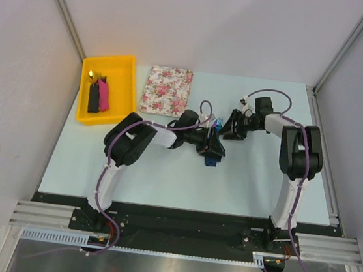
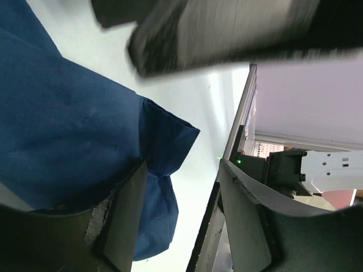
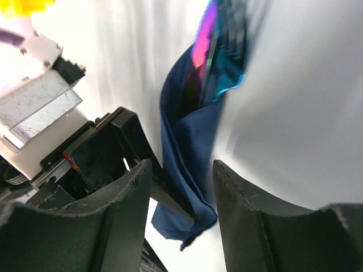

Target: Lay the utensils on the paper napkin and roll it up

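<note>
From above, I am seeing the left fingers (image 1: pixel 214 144) hanging over the rolled paper napkin (image 1: pixel 212 160) near the middle of the surface (image 1: pixel 164 173), with the right fingers (image 1: pixel 231 126) at its 1 o'clock. Left wrist: the left fingers (image 2: pixel 127 215) are standing spread, the napkin (image 2: pixel 74 130) lying at 9 o'clock. Right wrist: the right fingers (image 3: pixel 122 215) are gaping too, straddling the roll (image 3: pixel 190 158) without pinching it; the utensils (image 3: pixel 228 71) are poking out, blurred, at 12 o'clock.

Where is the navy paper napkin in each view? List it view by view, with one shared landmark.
Top external: paper napkin bundled mid-table.
Left wrist: fills the left half.
Right wrist: folded strip down the centre.
Shared landmark: the pale table, visible in all three.
</note>
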You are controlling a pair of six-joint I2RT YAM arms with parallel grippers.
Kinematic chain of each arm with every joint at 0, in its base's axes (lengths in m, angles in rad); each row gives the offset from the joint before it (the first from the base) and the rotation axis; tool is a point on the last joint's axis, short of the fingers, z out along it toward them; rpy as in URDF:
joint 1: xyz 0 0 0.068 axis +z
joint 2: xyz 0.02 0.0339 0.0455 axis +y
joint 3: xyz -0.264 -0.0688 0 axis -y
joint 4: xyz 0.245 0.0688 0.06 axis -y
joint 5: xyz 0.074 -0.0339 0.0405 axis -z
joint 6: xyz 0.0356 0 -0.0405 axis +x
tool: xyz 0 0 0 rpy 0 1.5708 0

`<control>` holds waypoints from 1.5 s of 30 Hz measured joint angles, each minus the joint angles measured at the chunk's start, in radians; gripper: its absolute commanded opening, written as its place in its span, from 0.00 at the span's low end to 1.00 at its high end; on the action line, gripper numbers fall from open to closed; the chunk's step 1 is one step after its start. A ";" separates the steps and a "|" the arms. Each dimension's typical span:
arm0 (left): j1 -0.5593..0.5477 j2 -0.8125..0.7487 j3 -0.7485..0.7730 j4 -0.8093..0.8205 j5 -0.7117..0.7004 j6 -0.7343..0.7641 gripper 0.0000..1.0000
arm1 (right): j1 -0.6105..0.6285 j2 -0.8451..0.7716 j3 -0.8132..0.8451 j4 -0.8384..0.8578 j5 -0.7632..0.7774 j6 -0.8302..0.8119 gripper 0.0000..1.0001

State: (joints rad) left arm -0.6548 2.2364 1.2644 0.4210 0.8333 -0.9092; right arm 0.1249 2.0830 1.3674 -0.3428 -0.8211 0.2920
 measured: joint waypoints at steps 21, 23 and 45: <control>0.006 -0.058 -0.050 0.032 0.006 0.017 0.58 | 0.047 0.048 -0.011 -0.029 0.019 -0.163 0.00; 0.011 -0.096 -0.073 0.041 0.007 0.018 0.56 | 0.047 0.049 -0.011 -0.028 0.019 -0.165 0.00; 0.027 -0.027 -0.100 -0.024 0.024 0.013 0.18 | 0.047 0.049 -0.011 -0.028 0.023 -0.166 0.00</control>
State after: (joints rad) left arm -0.6277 2.2093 1.1641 0.3965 0.8574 -0.8959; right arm 0.1715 2.1319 1.3560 -0.3706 -0.7982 0.1261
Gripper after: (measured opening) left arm 0.191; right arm 0.009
